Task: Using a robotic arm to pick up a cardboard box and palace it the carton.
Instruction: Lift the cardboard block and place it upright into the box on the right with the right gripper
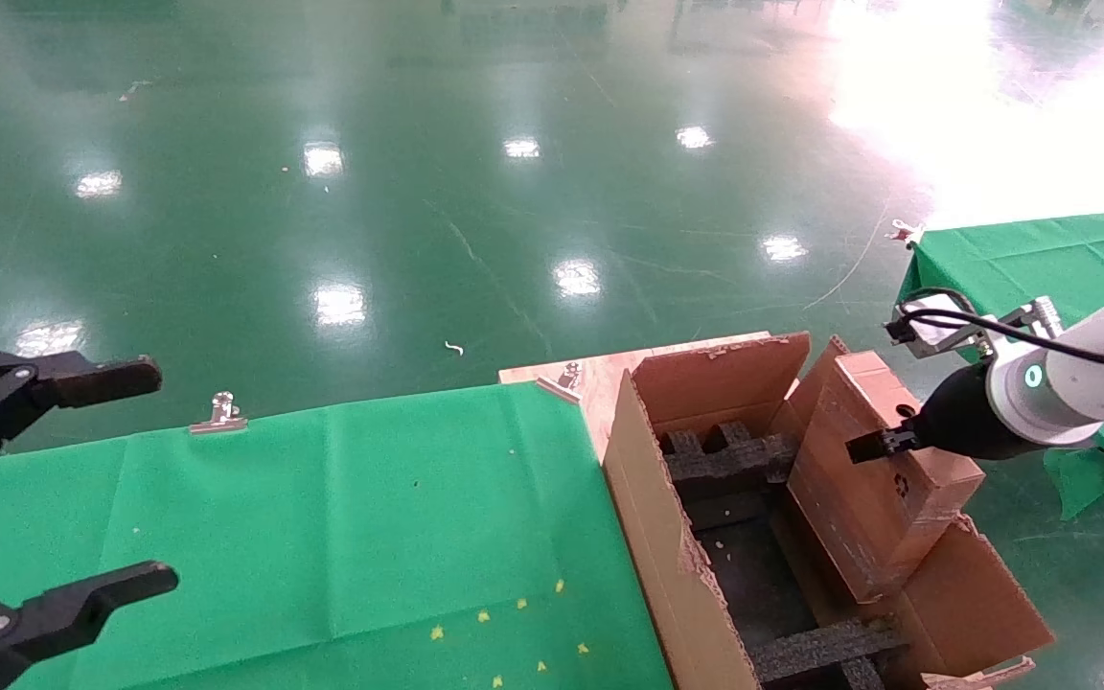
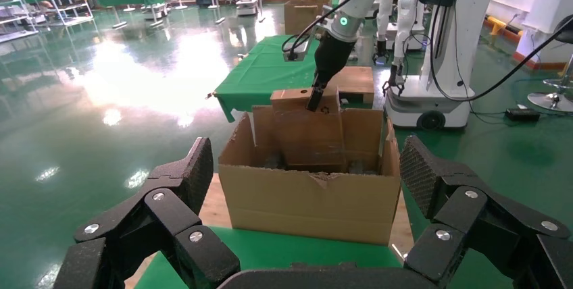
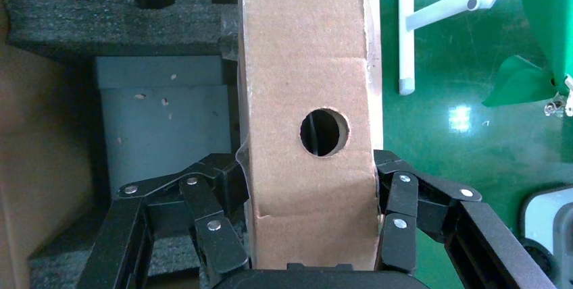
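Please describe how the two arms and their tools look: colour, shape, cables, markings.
The right arm is glossy white with a green ring light, a grey camera block and black cable. Its right tool is black, with riveted linkage fingers. The left tool is all black, with riveted links and textured pads.

The carton [image 1: 667, 537] sat at the desk's [image 1: 322, 517] right end; the cardboard box [image 1: 873, 479] stood tilted inside it.
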Controlling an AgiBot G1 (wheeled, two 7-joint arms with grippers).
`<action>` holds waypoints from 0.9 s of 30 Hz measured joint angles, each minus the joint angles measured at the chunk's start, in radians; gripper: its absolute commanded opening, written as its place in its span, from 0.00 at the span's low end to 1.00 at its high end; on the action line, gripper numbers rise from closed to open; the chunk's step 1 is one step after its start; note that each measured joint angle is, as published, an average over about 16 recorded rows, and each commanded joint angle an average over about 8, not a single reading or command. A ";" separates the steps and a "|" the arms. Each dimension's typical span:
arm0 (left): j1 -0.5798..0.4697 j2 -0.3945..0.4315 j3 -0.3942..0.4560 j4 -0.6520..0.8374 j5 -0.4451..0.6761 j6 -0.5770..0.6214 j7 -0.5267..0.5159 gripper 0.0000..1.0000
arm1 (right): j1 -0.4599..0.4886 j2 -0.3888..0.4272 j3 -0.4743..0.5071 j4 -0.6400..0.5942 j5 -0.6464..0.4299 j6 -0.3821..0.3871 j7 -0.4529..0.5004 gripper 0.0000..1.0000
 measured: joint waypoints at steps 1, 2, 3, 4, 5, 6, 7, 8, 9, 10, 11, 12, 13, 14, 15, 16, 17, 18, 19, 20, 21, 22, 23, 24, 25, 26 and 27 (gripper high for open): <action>0.000 0.000 0.000 0.000 0.000 0.000 0.000 1.00 | -0.006 0.000 -0.002 0.000 -0.004 0.006 0.007 0.00; 0.000 0.000 0.000 0.000 0.000 0.000 0.000 1.00 | -0.013 0.000 -0.004 0.000 -0.008 0.013 0.014 0.00; 0.000 0.000 0.000 0.000 0.000 0.000 0.000 1.00 | -0.019 0.000 -0.006 -0.001 -0.013 0.019 0.021 0.00; 0.000 0.000 0.000 0.000 0.000 0.000 0.000 1.00 | -0.026 0.000 -0.008 -0.001 -0.017 0.026 0.028 0.00; 0.000 0.000 0.000 0.000 0.000 0.000 0.000 1.00 | -0.033 0.000 -0.010 -0.001 -0.020 0.033 0.035 0.00; 0.000 0.000 0.000 0.000 0.000 0.000 0.000 1.00 | -0.040 0.000 -0.012 -0.001 -0.024 0.040 0.042 0.00; 0.000 0.000 0.000 0.000 0.000 0.000 0.000 1.00 | -0.047 0.000 -0.014 -0.002 -0.027 0.047 0.048 0.00; 0.000 0.000 0.000 0.000 0.000 0.000 0.000 1.00 | -0.054 0.000 -0.016 -0.002 -0.031 0.054 0.054 0.00; 0.000 0.000 0.000 0.000 0.000 0.000 0.000 1.00 | -0.061 0.000 -0.018 -0.002 -0.034 0.061 0.061 0.00; 0.000 0.000 0.000 0.000 0.000 0.000 0.000 1.00 | -0.068 0.000 -0.020 -0.003 -0.037 0.068 0.067 0.00; 0.000 0.000 0.000 0.000 0.000 0.000 0.000 1.00 | -0.075 0.000 -0.022 -0.003 -0.040 0.074 0.073 0.00; 0.000 0.000 0.000 0.000 0.000 0.000 0.000 1.00 | -0.082 0.000 -0.023 -0.003 -0.042 0.081 0.080 0.00; 0.000 0.000 0.000 0.000 0.000 0.000 0.000 1.00 | -0.089 0.000 -0.025 -0.004 -0.045 0.087 0.086 0.00; 0.000 0.000 0.000 0.000 0.000 0.000 0.000 1.00 | -0.096 0.000 -0.027 -0.004 -0.047 0.094 0.092 0.00; 0.000 0.000 0.000 0.000 0.000 0.000 0.000 1.00 | -0.102 -0.001 -0.029 -0.005 -0.050 0.100 0.098 0.00; 0.000 0.000 0.000 0.000 0.000 0.000 0.000 1.00 | -0.109 -0.001 -0.031 -0.005 -0.052 0.106 0.103 0.00; 0.000 0.000 0.000 0.000 0.000 0.000 0.000 1.00 | -0.116 -0.002 -0.033 -0.006 -0.055 0.112 0.108 0.00; 0.000 0.000 0.000 0.000 0.000 0.000 0.000 1.00 | -0.123 -0.003 -0.035 -0.007 -0.057 0.119 0.113 0.00; 0.000 0.000 0.000 0.000 0.000 0.000 0.000 1.00 | -0.130 -0.003 -0.037 -0.008 -0.060 0.125 0.118 0.00; 0.000 0.000 0.000 0.000 0.000 0.000 0.000 1.00 | -0.136 -0.004 -0.038 -0.008 -0.062 0.131 0.123 0.00; 0.000 0.000 0.000 0.000 0.000 0.000 0.000 1.00 | -0.143 -0.005 -0.040 -0.009 -0.065 0.137 0.127 0.00; 0.000 0.000 0.000 0.000 0.000 0.000 0.000 1.00 | -0.149 -0.006 -0.042 -0.010 -0.068 0.142 0.131 0.00; 0.000 0.000 0.000 0.000 0.000 0.000 0.000 1.00 | -0.156 -0.007 -0.044 -0.011 -0.070 0.148 0.135 0.00; 0.000 0.000 0.000 0.000 0.000 0.000 0.000 1.00 | -0.163 -0.008 -0.046 -0.013 -0.072 0.154 0.138 0.00; 0.000 0.000 0.000 0.000 0.000 0.000 0.000 1.00 | -0.169 -0.009 -0.048 -0.014 -0.074 0.160 0.141 0.00; 0.000 0.000 0.000 0.000 0.000 0.000 0.000 1.00 | -0.176 -0.010 -0.050 -0.016 -0.076 0.166 0.144 0.00; 0.000 0.000 0.000 0.000 0.000 0.000 0.000 1.00 | -0.183 -0.012 -0.052 -0.018 -0.078 0.172 0.146 0.00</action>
